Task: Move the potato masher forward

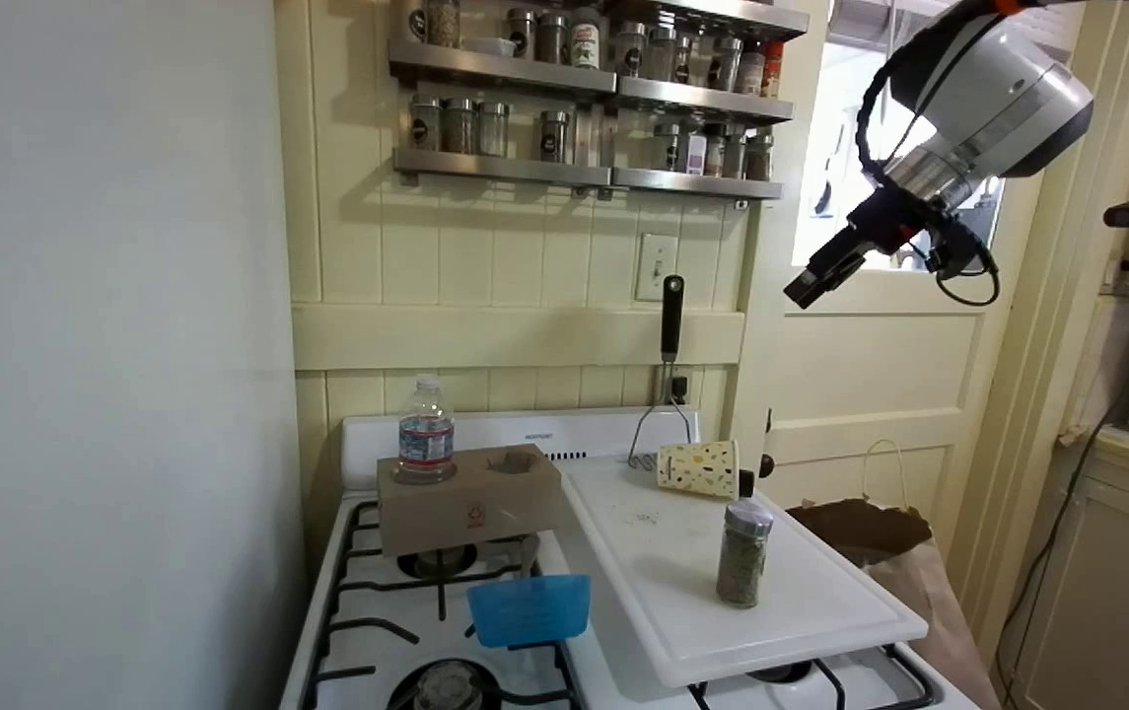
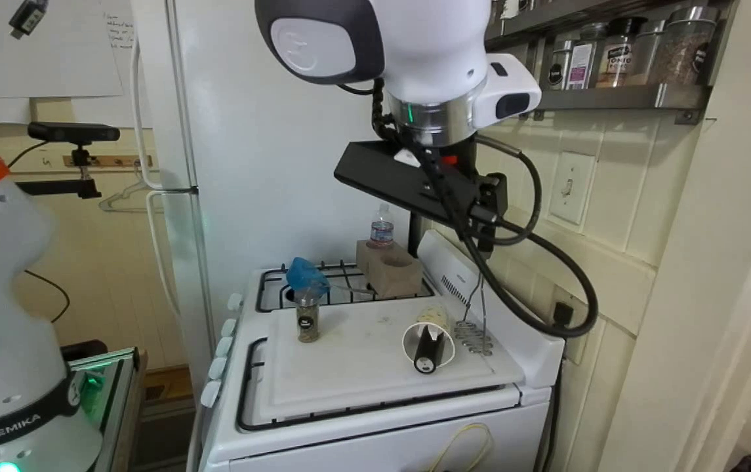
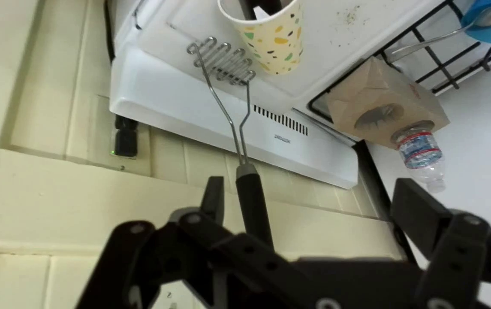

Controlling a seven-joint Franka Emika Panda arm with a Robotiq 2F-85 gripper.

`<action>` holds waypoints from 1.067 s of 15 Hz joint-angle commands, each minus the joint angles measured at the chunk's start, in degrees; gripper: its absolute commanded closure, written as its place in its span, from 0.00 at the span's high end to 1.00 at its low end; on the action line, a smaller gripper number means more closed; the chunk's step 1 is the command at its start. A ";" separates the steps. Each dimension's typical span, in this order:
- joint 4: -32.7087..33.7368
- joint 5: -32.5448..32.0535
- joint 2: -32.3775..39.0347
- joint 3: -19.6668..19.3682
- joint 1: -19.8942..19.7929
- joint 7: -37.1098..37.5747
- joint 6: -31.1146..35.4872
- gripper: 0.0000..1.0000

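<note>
The potato masher (image 1: 671, 325) stands upright, head down, at the back of the white board (image 1: 653, 582) on the stove, close to the back panel. Its black handle points up. In an exterior view only its wire shaft and head (image 2: 473, 334) show clearly; my gripper and cable cover the handle. In the wrist view its handle (image 3: 252, 201) appears between the fingers, nearer the left one, its end hidden behind the gripper. My gripper (image 3: 316, 201) is open and empty. In an exterior view my gripper (image 1: 805, 288) hangs in the air to the right of the handle.
A patterned cup (image 1: 700, 468) lies on its side beside the masher head. A spice shaker (image 1: 743, 554) stands on the board. A cardboard holder (image 1: 470, 513) with a water bottle (image 1: 426, 434) and a blue spatula (image 1: 529, 611) are on the burners. Spice shelves (image 1: 505, 173) hang above.
</note>
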 commanded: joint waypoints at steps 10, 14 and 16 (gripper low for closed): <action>29.81 11.05 33.72 4.76 -13.45 -17.81 -27.67 1.00; 24.87 11.95 31.47 6.51 -14.77 -20.59 -26.31 1.00; 19.66 14.85 28.36 7.16 -13.99 -25.19 -20.22 1.00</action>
